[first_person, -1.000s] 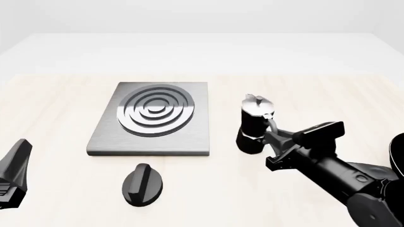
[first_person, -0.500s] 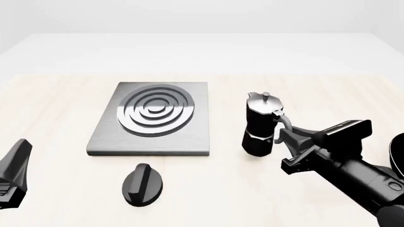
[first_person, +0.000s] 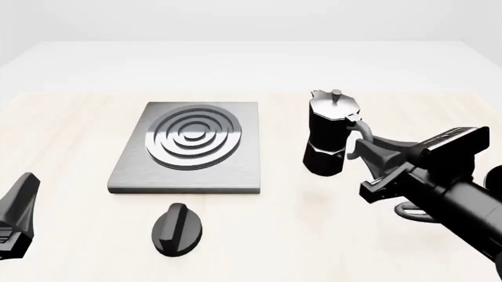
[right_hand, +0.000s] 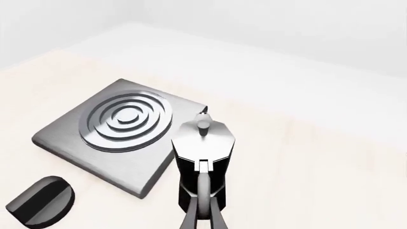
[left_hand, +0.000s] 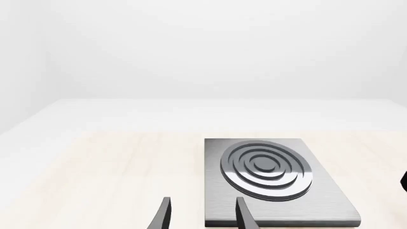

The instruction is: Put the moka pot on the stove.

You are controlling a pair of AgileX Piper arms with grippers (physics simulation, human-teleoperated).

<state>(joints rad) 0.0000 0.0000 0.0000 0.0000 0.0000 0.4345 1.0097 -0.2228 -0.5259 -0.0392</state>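
**A:** Where is the moka pot now?

**B:** Off the table, upright, held by its curved handle in the right gripper, whose fingers are clamped on that handle. It hangs toward the table's right side, beside the stove but not over it.

**A:** And the left gripper?

**B:** Parked near the front-left corner, fingers apart, holding nothing.

**A:** How should the carry go?

**B:** I'd say move it sideways toward the ring burner, keeping the base above the slab's edge. Keep the pot level; gripped by the handle it could swing. Centre it over the rings, then lower. The black knob near the front edge is out of the way.
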